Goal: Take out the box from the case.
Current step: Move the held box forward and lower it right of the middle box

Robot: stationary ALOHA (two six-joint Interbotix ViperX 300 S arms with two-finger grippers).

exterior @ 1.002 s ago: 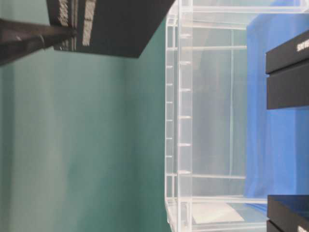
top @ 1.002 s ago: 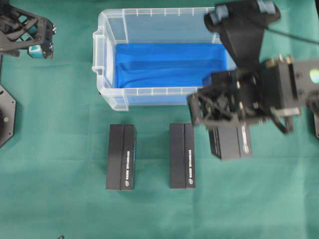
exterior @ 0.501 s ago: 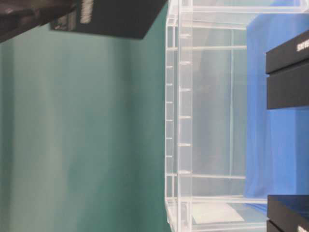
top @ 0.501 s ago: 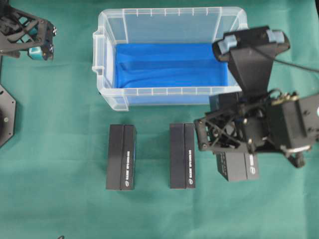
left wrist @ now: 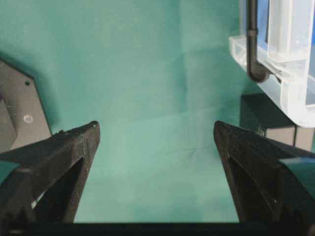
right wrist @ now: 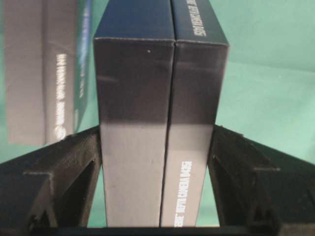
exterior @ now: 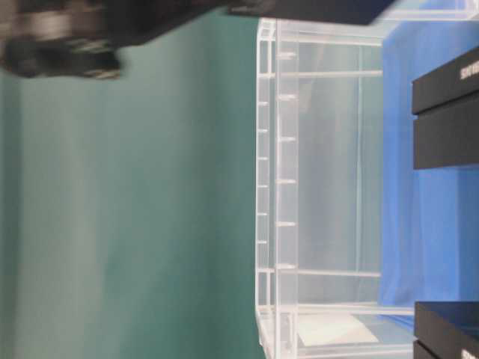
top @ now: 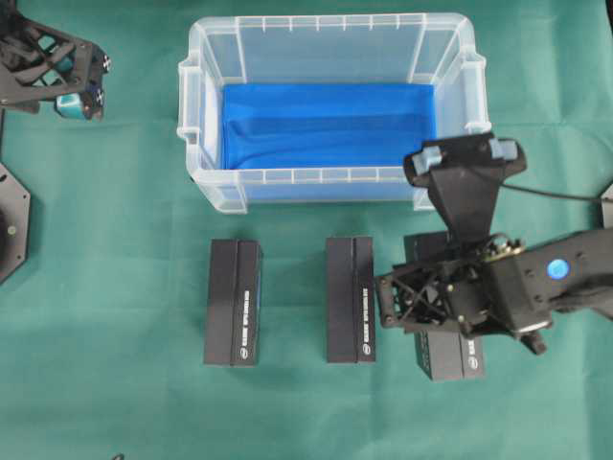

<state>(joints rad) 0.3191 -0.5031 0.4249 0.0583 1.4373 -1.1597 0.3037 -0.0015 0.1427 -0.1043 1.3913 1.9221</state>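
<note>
The case (top: 316, 188), a clear plastic bin, stands at the back with only its blue cloth (top: 326, 125) inside. My right gripper (top: 436, 307) is in front of the case's right end, shut on a black box (top: 448, 356). In the right wrist view both fingers press the long sides of the box (right wrist: 157, 73), with the right gripper (right wrist: 157, 130) around its near end. Whether the box touches the table I cannot tell. My left gripper (top: 59, 75) hangs open at the far left, and in its wrist view the left gripper (left wrist: 155, 128) has only green cloth between its fingers.
Two more black boxes (top: 233, 302) (top: 350, 299) lie side by side on the green table cover in front of the case. The nearer one (right wrist: 47, 73) shows left of the held box. The case's corner (left wrist: 290, 93) sits right of my left gripper. A black base plate (top: 11, 225) is at the left edge.
My right gripper has carried the box from over the case's right front corner forward and down, into line with the two boxes on the table. The left arm has not moved.
</note>
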